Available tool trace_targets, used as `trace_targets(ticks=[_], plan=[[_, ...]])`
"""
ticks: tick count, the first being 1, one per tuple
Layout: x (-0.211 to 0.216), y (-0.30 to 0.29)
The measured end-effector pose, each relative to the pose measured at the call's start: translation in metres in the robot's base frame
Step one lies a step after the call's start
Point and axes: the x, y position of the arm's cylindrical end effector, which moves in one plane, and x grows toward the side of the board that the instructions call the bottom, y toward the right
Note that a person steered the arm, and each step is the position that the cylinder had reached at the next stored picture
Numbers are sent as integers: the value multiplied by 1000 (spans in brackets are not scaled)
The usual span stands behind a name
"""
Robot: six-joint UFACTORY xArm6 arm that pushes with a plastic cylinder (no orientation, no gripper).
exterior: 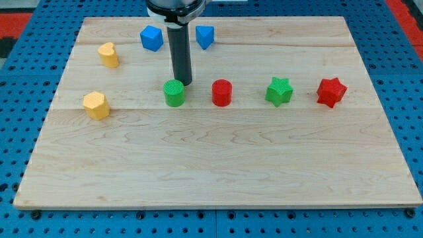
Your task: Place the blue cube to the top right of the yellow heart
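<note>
Camera view gives me the whole wooden board [218, 165] on its blue pegboard table [20, 132]. My rod [180, 53] comes down from the view's top, and my tip [184, 84] rests on the board just above the green cylinder [174, 93], at its upper right edge; I cannot tell whether the two touch. I have no claw on this arm, only the rod, so nothing is being gripped.

The blue cube [151, 38] sits near the board's top edge, just left of the rod and well above my tip. The yellow heart [109, 55] lies to the left of the cube and a little lower, near it but apart from it. On the rod's other side, a second blue block [205, 36] sits at about the same height as the cube; its shape looks wedge-like, though I cannot make it out for sure.

A yellow block [96, 105] with flat sides sits below the heart, near the board's left edge. Across the middle runs a row, left to right: the green cylinder, a red cylinder [222, 92], a green star [279, 91] and a red star [331, 92], each apart from its neighbour.
</note>
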Motion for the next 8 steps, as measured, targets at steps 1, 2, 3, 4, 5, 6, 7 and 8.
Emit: trace_targets(ticks=[1, 2, 3, 4, 5, 6, 7, 8], plan=[[-43, 36], [-93, 38], [-103, -1], [-129, -17], [-130, -47], [-127, -59], [-103, -47], [-101, -66]])
